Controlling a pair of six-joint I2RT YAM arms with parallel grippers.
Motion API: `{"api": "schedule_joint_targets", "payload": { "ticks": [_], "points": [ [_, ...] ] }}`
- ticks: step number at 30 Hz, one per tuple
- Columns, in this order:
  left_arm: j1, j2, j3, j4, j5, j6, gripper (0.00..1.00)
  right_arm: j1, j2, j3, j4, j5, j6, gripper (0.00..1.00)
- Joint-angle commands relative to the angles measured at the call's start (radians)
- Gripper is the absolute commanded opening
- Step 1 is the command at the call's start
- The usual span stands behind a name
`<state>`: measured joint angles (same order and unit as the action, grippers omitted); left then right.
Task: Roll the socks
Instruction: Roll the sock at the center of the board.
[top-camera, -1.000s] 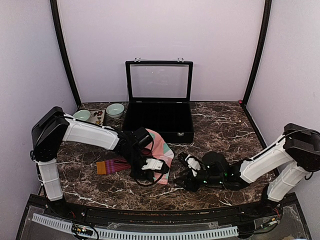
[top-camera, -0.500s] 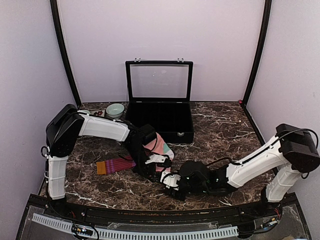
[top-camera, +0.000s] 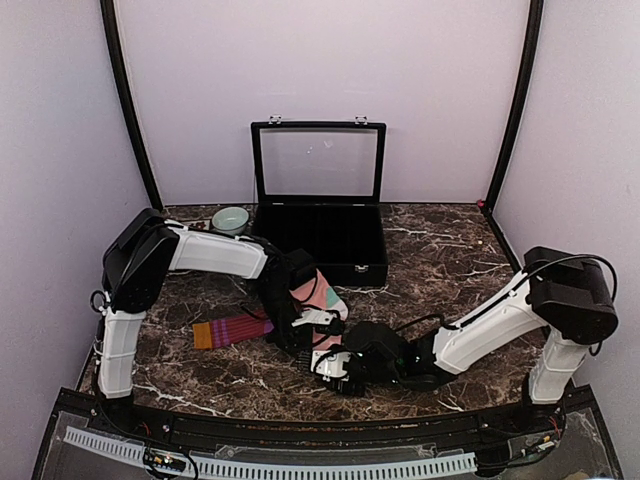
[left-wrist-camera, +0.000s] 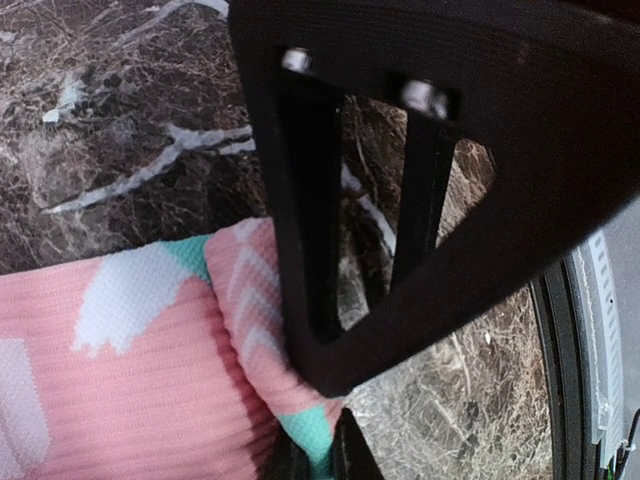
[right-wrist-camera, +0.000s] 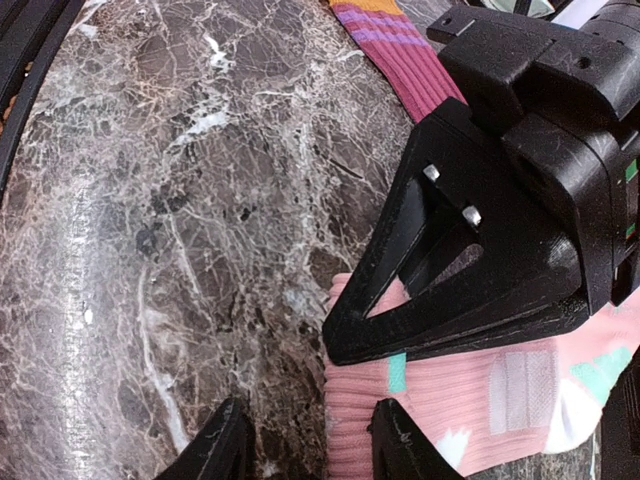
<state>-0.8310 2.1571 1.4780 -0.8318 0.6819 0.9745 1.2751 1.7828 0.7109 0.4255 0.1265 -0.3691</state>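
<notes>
While the left gripper (left-wrist-camera: 325, 412) is clamping a folded edge of the pink sock (left-wrist-camera: 140, 400) between its jaws, the rest of that sock is spreading away to one side of them, lying flat on the table (left-wrist-camera: 120, 120). The fold is bunching up right at the fingertips, with a mint patch showing against the lower finger.

The right gripper (right-wrist-camera: 305, 445) is hovering low over the table with its jaws standing apart and holding nothing. The pink sock's end is lying in the gap between these jaws, nearer one finger than the other; whether the finger is touching the fabric cannot be told. Just ahead of the right jaws, the left gripper's upper finger is pressing down on the sock.

The maroon sock (top-camera: 232, 330) is lying stretched out on the far side of the left jaws from the right gripper, its orange cuff pointing away from them. The arm is hiding whether the two socks are touching.

Well beyond both pairs of jaws, a case (top-camera: 318, 235) is standing open, and a bowl (top-camera: 230, 218) is sitting beside it.
</notes>
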Motion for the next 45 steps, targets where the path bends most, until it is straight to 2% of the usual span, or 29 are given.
{"api": "schedule_joint_targets", "payload": {
  "ticks": [1, 11, 21, 24, 31, 42, 45],
  "points": [
    [-0.008, 0.099, -0.021, -0.112, -0.129, 0.031, 0.0, -0.024, 0.027, 0.01, 0.071, -0.001, 0.005, 0.43],
    [-0.008, 0.101, 0.008, -0.124, -0.145, 0.031, 0.02, -0.046, 0.057, -0.06, 0.12, -0.029, 0.105, 0.39],
    [-0.008, 0.105, 0.024, -0.156, -0.168, 0.042, 0.1, -0.067, 0.13, -0.121, 0.197, -0.087, 0.241, 0.37],
    [-0.008, 0.106, 0.025, -0.152, -0.188, 0.032, 0.18, -0.074, 0.144, -0.121, 0.193, -0.112, 0.269, 0.37],
    [0.047, 0.023, -0.004, -0.11, -0.182, -0.029, 0.53, -0.105, 0.147, -0.144, 0.17, -0.156, 0.344, 0.32],
    [0.135, -0.172, -0.119, -0.053, -0.188, -0.073, 0.55, -0.123, 0.164, -0.128, 0.097, -0.182, 0.374, 0.27],
    [0.137, -0.202, -0.132, -0.049, -0.182, -0.079, 0.55, -0.125, 0.172, -0.115, 0.078, -0.184, 0.377, 0.21]
  ]
}}
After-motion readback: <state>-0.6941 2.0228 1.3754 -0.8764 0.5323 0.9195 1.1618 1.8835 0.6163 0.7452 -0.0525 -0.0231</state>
